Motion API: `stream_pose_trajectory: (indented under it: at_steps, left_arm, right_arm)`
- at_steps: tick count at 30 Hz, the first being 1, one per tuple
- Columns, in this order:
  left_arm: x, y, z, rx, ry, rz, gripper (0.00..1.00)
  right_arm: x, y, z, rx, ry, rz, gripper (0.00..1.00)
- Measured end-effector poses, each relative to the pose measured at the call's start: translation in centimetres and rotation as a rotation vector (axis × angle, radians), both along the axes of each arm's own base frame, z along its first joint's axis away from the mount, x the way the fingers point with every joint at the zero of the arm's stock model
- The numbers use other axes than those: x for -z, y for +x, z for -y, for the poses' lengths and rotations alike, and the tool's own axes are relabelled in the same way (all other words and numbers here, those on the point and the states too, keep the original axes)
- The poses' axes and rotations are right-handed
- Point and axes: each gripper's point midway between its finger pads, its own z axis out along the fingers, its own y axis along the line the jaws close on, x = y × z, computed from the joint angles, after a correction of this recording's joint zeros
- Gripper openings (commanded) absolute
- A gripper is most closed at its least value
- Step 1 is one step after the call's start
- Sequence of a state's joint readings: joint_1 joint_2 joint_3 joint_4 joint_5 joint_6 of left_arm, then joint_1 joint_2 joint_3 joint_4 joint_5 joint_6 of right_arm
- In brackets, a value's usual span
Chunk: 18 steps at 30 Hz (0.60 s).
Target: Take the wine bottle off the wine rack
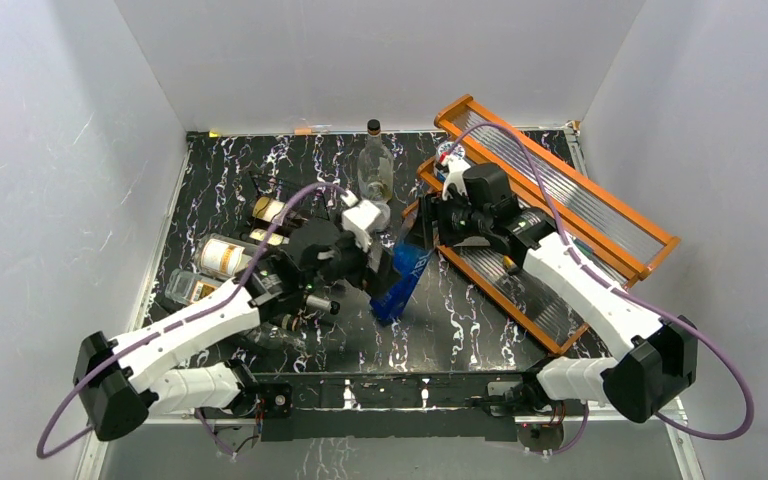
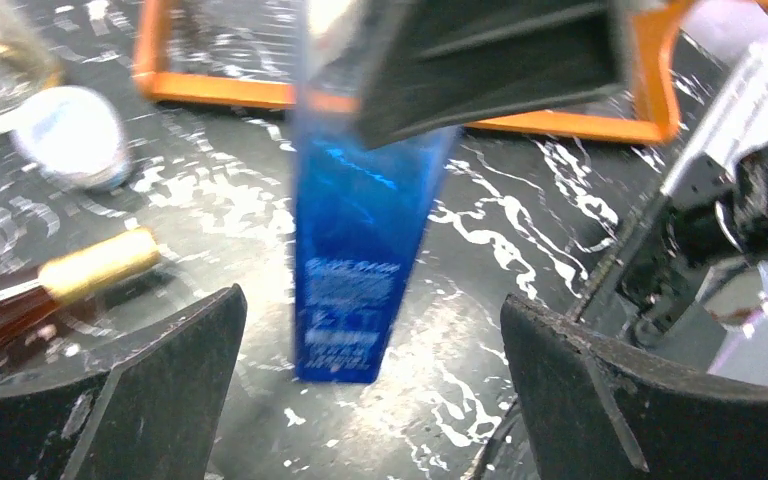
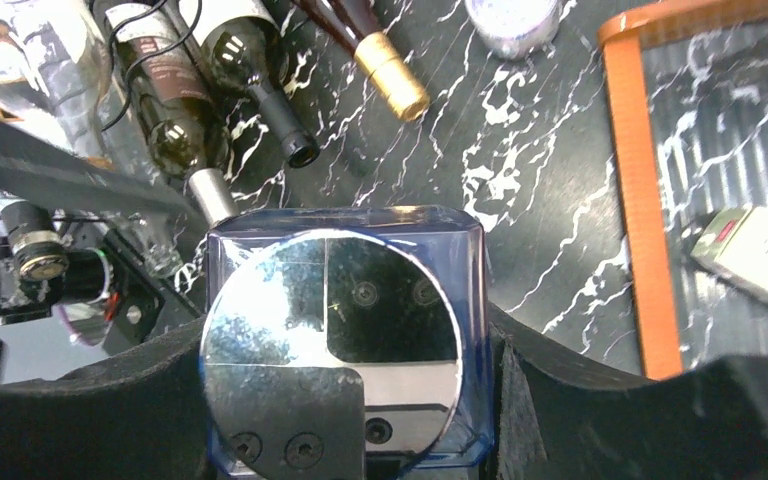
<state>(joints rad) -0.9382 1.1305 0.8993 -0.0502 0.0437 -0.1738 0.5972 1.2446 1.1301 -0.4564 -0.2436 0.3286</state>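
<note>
A tall square translucent blue bottle (image 2: 355,250) stands near upright, its top gripped by the right hand (image 3: 345,400), just beyond the untouching fingers of the wide-open left hand (image 2: 370,310).

An orange wood-framed tiered shelf (image 1: 600,205) lies askew at the back right of the black, white-veined marble tabletop (image 1: 460,310). A small printed carton (image 3: 760,255) rests on one of its ribbed clear panels. Just left of the shelf stands a clear glass bottle (image 1: 375,165), upright and black-capped.
</note>
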Motion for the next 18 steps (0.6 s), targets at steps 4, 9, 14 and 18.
stream_pose_trajectory:
  at_steps: [4,9,14,18]
  left_arm:
    - [-1.4,2.9,-4.4,-0.147,-0.034,-0.031,0.98]
    - [-5.0,5.2,-8.7,-0.321,-0.085,-0.024,0.98]
    - [-7.4,6.1,-10.0,-0.403,-0.087,-0.038,0.98]
    - [-5.9,7.1,-12.8,-0.535,-0.034,-0.115,0.98]
  right_arm:
    - [-0.4,1.4,-0.3,-0.001,-0.022,0.048,0.0]
    - [-0.9,3.6,-0.7,0.01,-0.062,0.092,0.0]
    - [-1.3,5.4,-1.3,0.022,-0.108,0.14,0.0]
    - [-1.5,6.7,-2.5,0.035,-0.147,0.171,0.0]
